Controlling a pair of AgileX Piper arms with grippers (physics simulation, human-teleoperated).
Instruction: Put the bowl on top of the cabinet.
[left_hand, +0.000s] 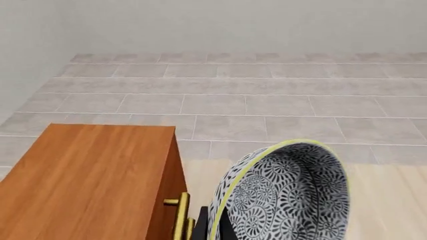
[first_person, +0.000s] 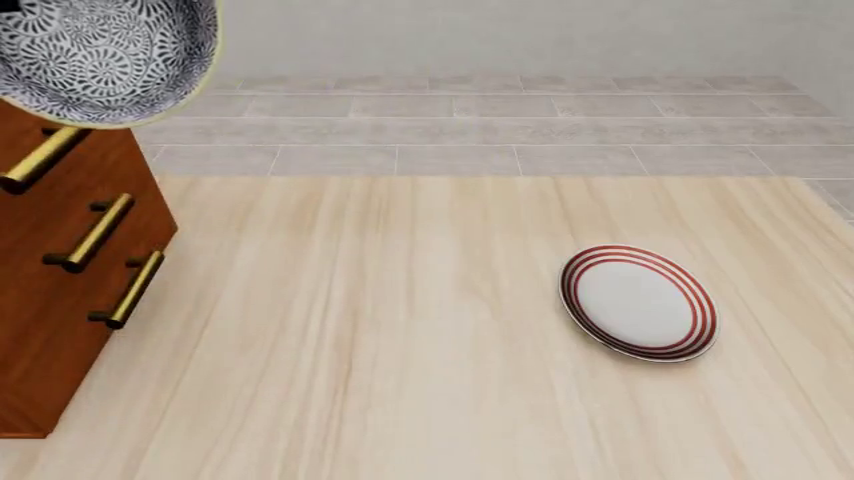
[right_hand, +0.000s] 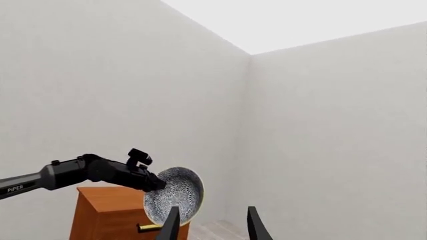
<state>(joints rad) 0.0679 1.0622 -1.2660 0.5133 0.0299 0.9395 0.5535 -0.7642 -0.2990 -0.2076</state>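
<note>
Bowl (right_hand: 173, 196) is airborne, clamped at its rim by the left claw (right_hand: 155, 184); right wrist view shows it raised about level with the top of the cabinet (right_hand: 110, 212), just off the front edge, tipped hard onto its side with the mouth facing away from the arm; front view puts the bowl (first_person: 107, 50) in the upper-left corner, overlapping the cabinet (first_person: 60, 270) and its top handle (first_person: 40, 160).

Left wrist view: patterned bowl (left_hand: 287, 192) beside the cabinet top (left_hand: 87, 180), not yet over it; a brass handle (left_hand: 179, 212) sits just beside the rim.

Right claw (right_hand: 212, 225) idle, fingers apart, nothing between them, well away from the work.

Risks as I judge them:
- bowl is not above the wood yet; release here and it drops down the cabinet front to the counter (first_person: 400, 350);
- heavy tilt; set down on its side it could roll or rock off the edge; needs levelling first;
- rim-only grip on a deep bowl; a quick wrist turn may let it slip or pivot in the claw;
- low traverse could clip the front edge or the top handle; lift clear before moving across;
- plate (first_person: 638, 302) is far off; no concern.
</note>
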